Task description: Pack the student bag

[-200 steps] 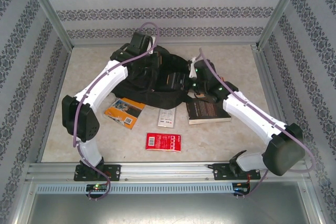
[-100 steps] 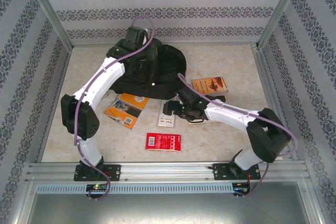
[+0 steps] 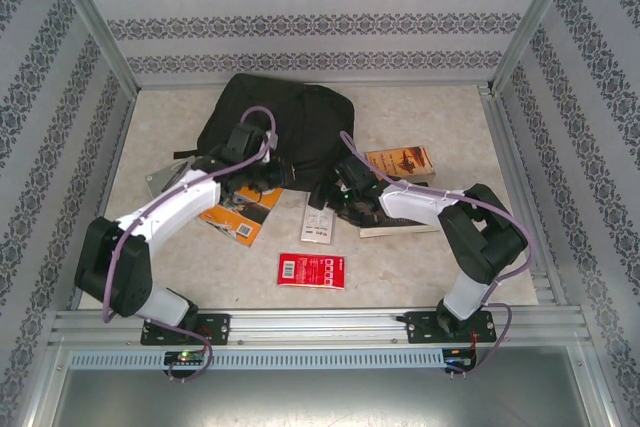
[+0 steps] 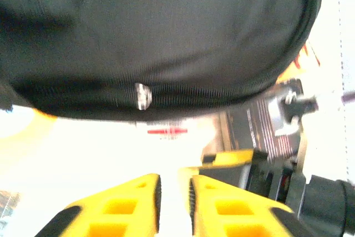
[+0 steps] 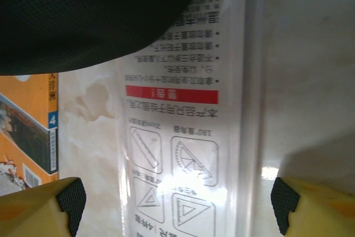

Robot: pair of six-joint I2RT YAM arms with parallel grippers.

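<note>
The black student bag (image 3: 285, 119) lies flat at the back middle of the table. Its curved seam and a metal zipper pull (image 4: 143, 95) hang just ahead of my left gripper (image 4: 175, 184). That gripper (image 3: 257, 179) hovers at the bag's near edge, yellow jaws drawn almost together with nothing between them. My right gripper (image 3: 327, 194) is wide open, its pads (image 5: 72, 198) straddling a clear ruler-set pack (image 5: 177, 137) on the table, just below the bag's edge (image 5: 83, 15).
An orange book (image 3: 238, 212) lies under the left arm, with a corner of it (image 5: 28, 126) beside the pack. A dark-covered book (image 3: 398, 219) and a brown booklet (image 3: 400, 160) lie to the right. A red packet (image 3: 311, 270) sits near the front.
The bag, open on the table a second ago, now lies flat. My left gripper came down to its near edge. My right gripper came down over the ruler-set pack.
</note>
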